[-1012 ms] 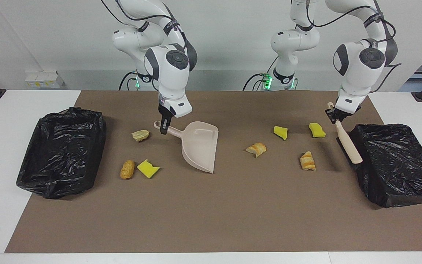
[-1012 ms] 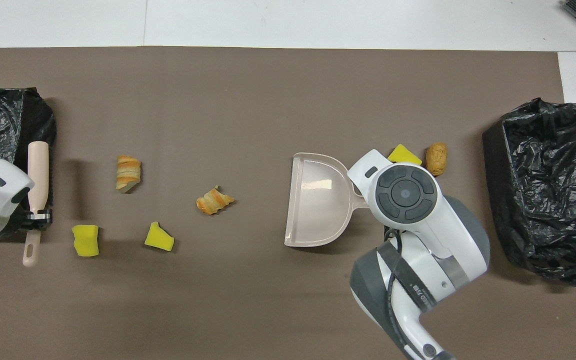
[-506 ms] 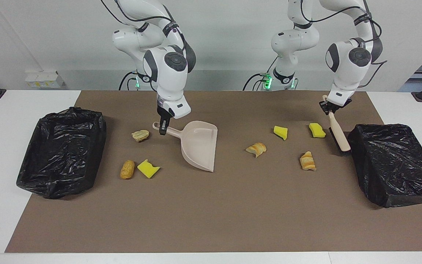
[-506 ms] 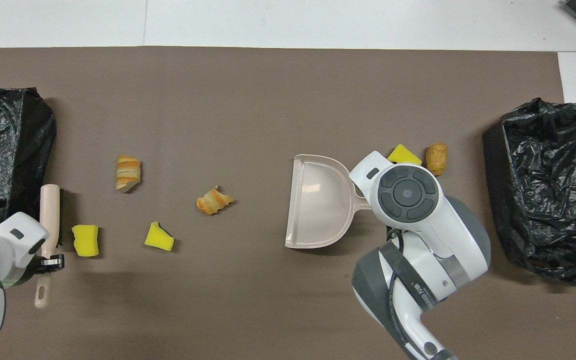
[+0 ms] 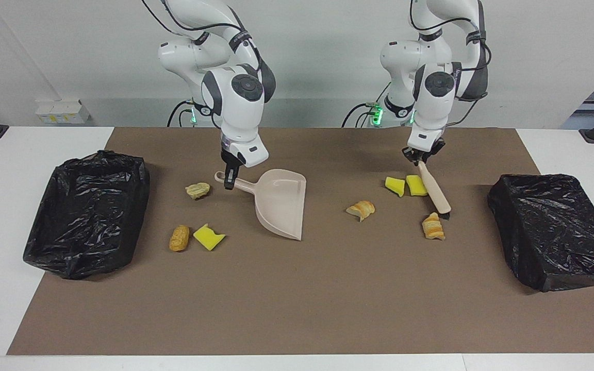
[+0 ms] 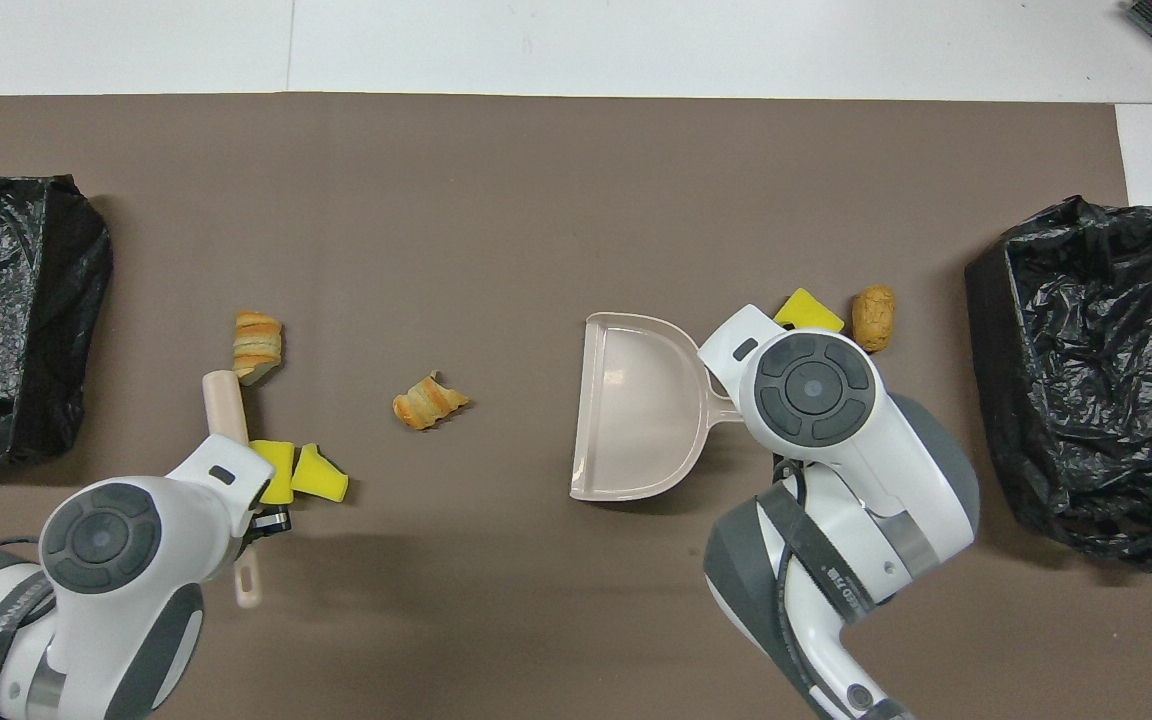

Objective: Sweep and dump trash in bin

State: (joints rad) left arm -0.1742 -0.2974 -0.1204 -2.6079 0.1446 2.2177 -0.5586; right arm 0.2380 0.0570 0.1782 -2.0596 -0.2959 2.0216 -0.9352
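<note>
The trash is lying in small bits on the brown mat on the desk (image 5: 328, 309), between two black bins (image 5: 88, 211). The right pincer (image 5: 229, 181) is gripping the dustpan (image 5: 281, 203). The left pincer (image 5: 422, 158) is gripping the brush (image 5: 435, 195), touching a yellow sponge bit (image 5: 416, 185). Push slowly toward the pan, keeping the brush low.

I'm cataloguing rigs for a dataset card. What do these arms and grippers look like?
Both arms are glossy white with dark grey joint bands, round grey end caps and black cables along the links. The left gripper and right gripper are small and black. Green lights glow at both bases.
</note>
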